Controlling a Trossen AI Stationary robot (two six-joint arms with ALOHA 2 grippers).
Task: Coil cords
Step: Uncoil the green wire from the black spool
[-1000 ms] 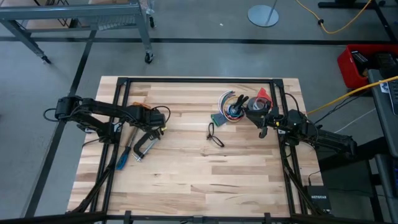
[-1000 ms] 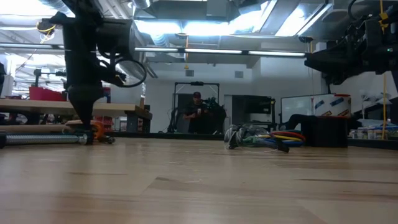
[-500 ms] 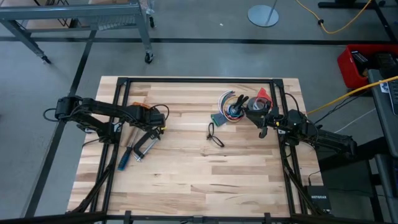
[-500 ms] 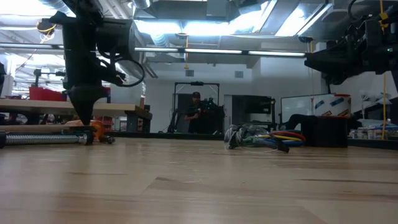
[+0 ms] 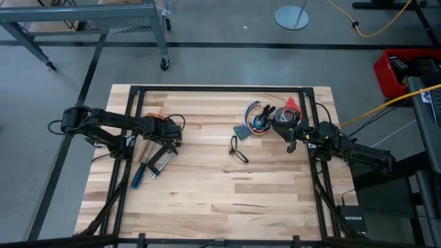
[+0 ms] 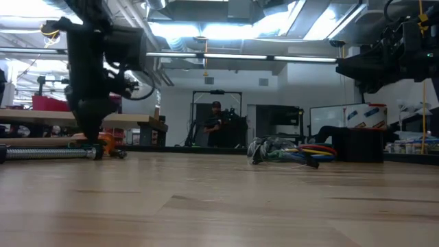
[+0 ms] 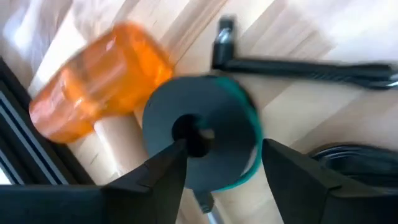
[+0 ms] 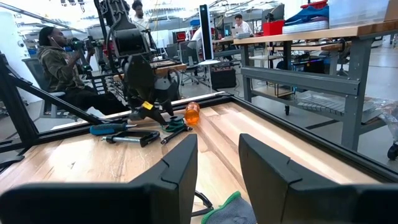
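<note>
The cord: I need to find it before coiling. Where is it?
High view, table's left side: the cord loops around the left tool, above the clamp.

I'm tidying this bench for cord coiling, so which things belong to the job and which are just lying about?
Job: thin black cord; left gripper beside it.

Lying about: metal clamp, blue screwdriver, orange bottle, multicoloured wires, eyeglasses.

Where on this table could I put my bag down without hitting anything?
The whole near half of the table is bare wood, below the metal clamp and the eyeglasses. It is crowded at the far left around the left gripper, and at the far right by the coloured wires and right gripper.
</note>
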